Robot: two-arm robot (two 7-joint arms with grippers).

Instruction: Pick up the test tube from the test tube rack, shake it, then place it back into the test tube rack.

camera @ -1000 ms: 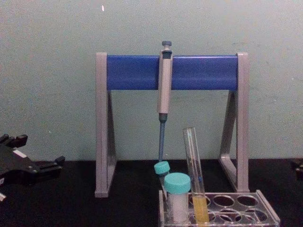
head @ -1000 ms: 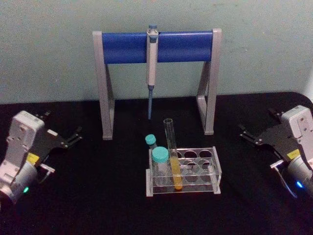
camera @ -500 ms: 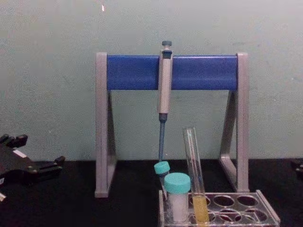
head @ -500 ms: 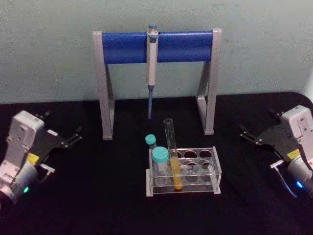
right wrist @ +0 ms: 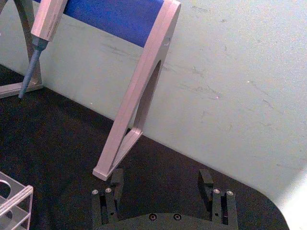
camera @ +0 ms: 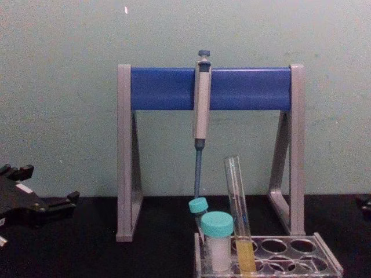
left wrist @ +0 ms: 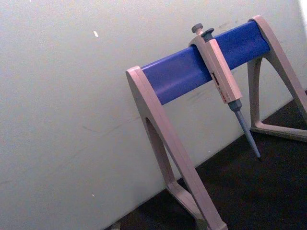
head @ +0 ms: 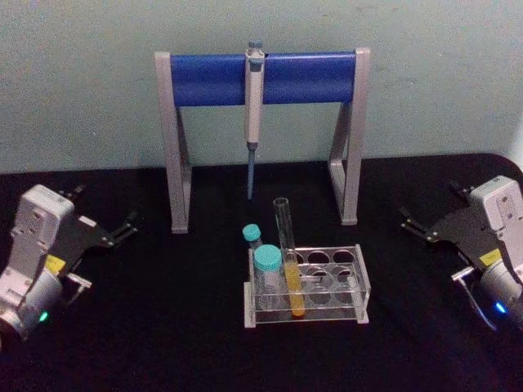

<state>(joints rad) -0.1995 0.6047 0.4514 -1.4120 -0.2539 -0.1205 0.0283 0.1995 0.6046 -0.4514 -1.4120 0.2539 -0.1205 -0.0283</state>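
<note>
Black tabletop (head: 163, 335) ahead of you: the test tube (head: 288, 261) stands near-upright in the test tube rack (head: 347, 282). The left gripper (head: 105, 208) and right gripper (right wrist: 160, 184) flank it, both spread wide. The right looks slightly nearer.

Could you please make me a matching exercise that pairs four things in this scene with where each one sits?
1. the test tube
2. pipette
3. left claw
4. right claw

A. open, parked at the right side of the table
B. hanging from the blue bar of the stand
C. leaning in the test tube rack, yellow liquid inside
D. open, parked at the table's left side

Pairs: 1-C, 2-B, 3-D, 4-A
</note>
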